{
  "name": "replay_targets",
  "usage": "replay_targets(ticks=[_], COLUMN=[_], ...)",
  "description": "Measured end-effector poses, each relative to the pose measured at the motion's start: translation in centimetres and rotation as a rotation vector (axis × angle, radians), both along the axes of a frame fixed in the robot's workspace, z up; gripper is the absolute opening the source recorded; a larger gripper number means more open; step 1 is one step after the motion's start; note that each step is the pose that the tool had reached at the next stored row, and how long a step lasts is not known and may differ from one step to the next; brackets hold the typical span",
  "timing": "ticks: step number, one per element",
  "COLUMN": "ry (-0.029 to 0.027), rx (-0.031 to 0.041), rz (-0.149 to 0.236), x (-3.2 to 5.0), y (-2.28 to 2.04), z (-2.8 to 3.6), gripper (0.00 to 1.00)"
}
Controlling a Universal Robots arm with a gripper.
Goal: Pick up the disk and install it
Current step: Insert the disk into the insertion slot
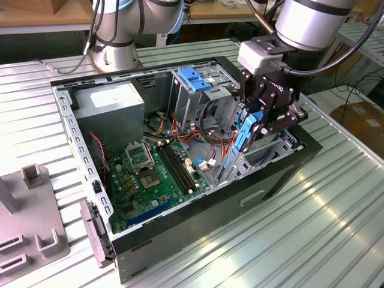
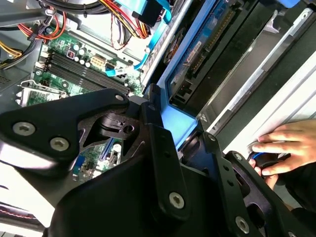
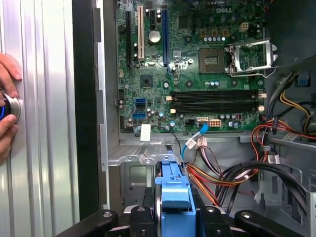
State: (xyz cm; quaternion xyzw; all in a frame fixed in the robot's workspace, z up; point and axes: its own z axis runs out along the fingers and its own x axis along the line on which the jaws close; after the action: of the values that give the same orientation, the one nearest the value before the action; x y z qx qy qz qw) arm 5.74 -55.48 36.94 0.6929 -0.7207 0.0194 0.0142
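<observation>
Blue-framed disk [image 1: 242, 135] upright in gripper [image 1: 261, 125]

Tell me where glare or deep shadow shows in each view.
Exterior view: glare streaks the ribbed table on the exterior view's right. Second wrist view: the disk has a washed-out patch on its blue frame. First wrist view: the case wall is a black band beside bright table.

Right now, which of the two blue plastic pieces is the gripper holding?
The frame on the disk, clamped in the gripper; the other tops the metal cage, untouched.
</observation>
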Motion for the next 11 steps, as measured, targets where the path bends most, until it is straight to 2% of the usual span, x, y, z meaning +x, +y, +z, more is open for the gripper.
replay_targets(ticks=[4,6,9,11], ry=[0.0,0.0,0.0001,0.0001], rx=[-0.0001,-0.0001,-0.0004,-0.0002], rz=[0.0,0.0,0.0,0.0], x=[0.0,0.0,0.0,0.0], y=[0.0,0.0,0.0,0.0], z=[-0.34,-0.74,-0.81,-1.24], gripper=[0.37,0.37,0.37,0.37])
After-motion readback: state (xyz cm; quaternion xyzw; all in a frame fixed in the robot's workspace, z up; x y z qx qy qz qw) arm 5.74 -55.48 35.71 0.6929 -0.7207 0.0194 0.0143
